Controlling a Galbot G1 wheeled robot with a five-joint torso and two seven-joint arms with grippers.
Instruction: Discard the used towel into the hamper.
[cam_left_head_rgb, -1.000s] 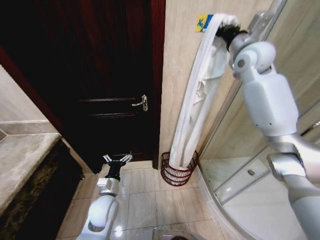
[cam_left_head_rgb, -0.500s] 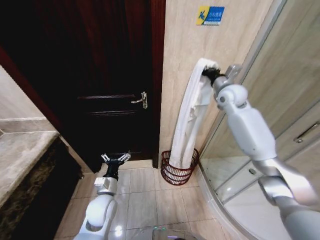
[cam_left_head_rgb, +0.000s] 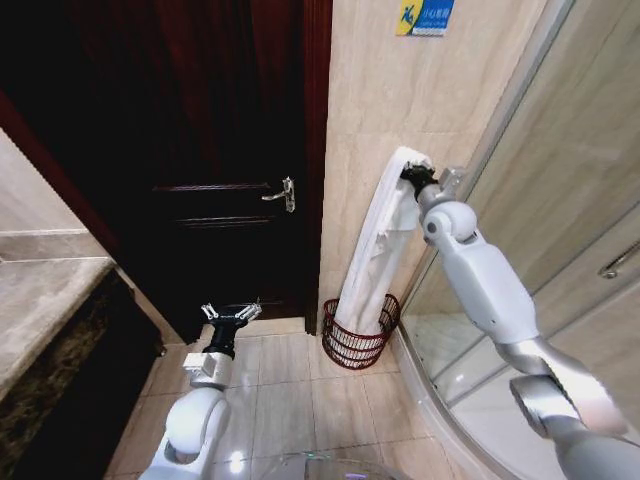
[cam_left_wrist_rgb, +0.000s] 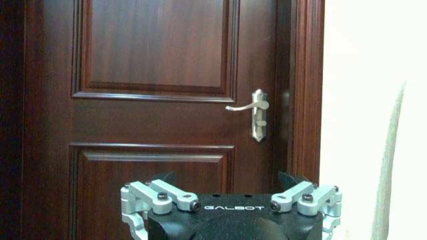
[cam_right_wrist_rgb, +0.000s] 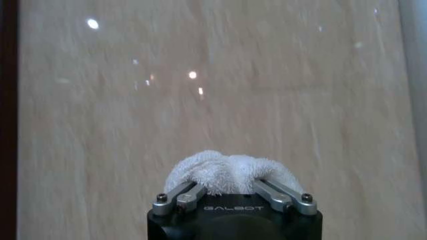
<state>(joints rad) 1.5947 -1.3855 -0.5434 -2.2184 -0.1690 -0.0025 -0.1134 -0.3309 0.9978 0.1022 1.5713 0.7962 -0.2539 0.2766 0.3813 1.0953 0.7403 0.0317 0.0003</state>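
Right gripper clamps towel over hamper; left gripper spread near door.

**Hidden and Cut Off**

The towel hides the hamper's far rim and its own lower end inside. The right gripper's fingertips are buried in towel folds. The blue wall sign is cropped at the top edge, its text unreadable.

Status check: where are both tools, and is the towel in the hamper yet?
Right tool shut on towel, held high; tail in hamper. Left tool open, low by door. Nothing in the way.
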